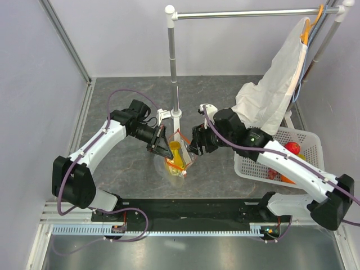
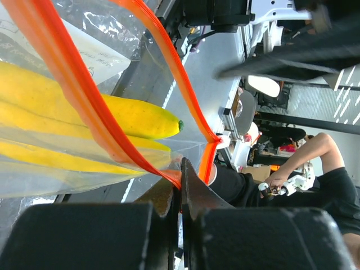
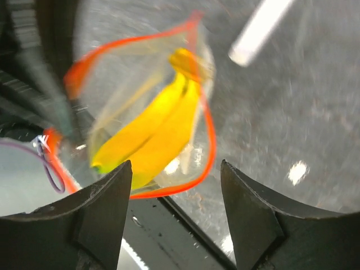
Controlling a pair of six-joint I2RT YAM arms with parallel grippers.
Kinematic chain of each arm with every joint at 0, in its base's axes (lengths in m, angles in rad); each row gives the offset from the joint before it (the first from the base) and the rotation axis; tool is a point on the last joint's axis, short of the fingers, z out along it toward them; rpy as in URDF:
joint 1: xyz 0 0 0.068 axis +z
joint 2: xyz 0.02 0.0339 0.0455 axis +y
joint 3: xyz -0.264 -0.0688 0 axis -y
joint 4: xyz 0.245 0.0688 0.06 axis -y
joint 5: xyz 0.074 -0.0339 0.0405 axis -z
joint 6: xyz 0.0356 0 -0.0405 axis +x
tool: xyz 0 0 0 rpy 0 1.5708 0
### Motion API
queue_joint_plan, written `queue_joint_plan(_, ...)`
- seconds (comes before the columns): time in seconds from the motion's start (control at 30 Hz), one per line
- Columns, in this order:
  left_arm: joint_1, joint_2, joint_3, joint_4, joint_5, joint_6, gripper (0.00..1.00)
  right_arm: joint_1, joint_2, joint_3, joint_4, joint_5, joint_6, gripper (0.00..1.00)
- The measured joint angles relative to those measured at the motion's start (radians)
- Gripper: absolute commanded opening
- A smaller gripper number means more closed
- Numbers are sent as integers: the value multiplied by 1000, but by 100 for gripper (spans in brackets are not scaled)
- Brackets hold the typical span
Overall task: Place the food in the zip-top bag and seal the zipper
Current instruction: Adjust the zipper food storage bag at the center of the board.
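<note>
Because fruit can only go in through a gaping mouth, the left tool (image 2: 180, 183) is pressed together on the red zipper (image 2: 93, 107) at one end of the bag's mouth. It holds that edge up so the clear bag (image 2: 107, 39) hangs open instead of lying flat. The bag sits at the middle of the grey surface (image 1: 124, 169), between the two arms and just in front of the rack's upright pole (image 1: 174, 67). Two yellow bananas are already inside, lying lengthwise with one end towards the bottom.

The right tool (image 3: 175, 166) is spread wide with nothing between its fingers, and it points at the open mouth from the opposite side. Judging by that, it is about to take hold of the bag's other edge.

The rest of the food is in the white basket (image 1: 315, 140) on the right, partly hidden by the right arm. A small red fruit (image 1: 291, 148) shows there beside something orange, so the loading looks only begun. Sealing is some way off, and the zipper's two halves curve well apart.
</note>
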Motion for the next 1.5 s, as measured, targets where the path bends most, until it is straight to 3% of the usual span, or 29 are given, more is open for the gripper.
queue_joint_plan(0.17, 0, -7, 0, 15, -14, 0, 2, -76, 82, -15, -34, -36, 126, 69)
queue_joint_plan(0.27, 0, -23, 0, 22, -31, -1, 2, -92, 105, -26, -33, -68, 175, 62)
queue_joint_plan(0.37, 0, -34, 0, 28, -40, -2, 2, -92, 111, -55, -25, -121, 222, 43)
queue_joint_plan(0.4, 0, -37, 0, 32, -49, -4, 2, -93, 113, -65, -22, -142, 235, 31)
queue_joint_plan(0.47, 0, -45, 0, 39, -66, -7, 2, -92, 117, -81, -9, -184, 260, 16)
queue_joint_plan(0.5, 0, -50, 0, 42, -80, -8, 2, -92, 121, -84, -3, -204, 271, 0)
queue_joint_plan(0.87, 0, -151, 33, -3, -256, -6, 2, -100, 97, -31, 14, -285, 280, 0)
queue_joint_plan(1.07, -3, -82, 323, -187, -463, 50, 2, -101, 10, 94, -6, -298, 236, 0)
queue_joint_plan(1.2, -3, -54, 462, -265, -525, 88, 2, -101, -12, 130, -7, -327, 214, 0)
queue_joint_plan(1.4, -3, -64, 450, -314, -521, 107, 2, -102, -12, 135, -37, -330, 172, 0)
queue_joint_plan(1.5, -3, -55, 396, -299, -494, 104, 8, -117, -14, 121, -54, -317, 116, 0)
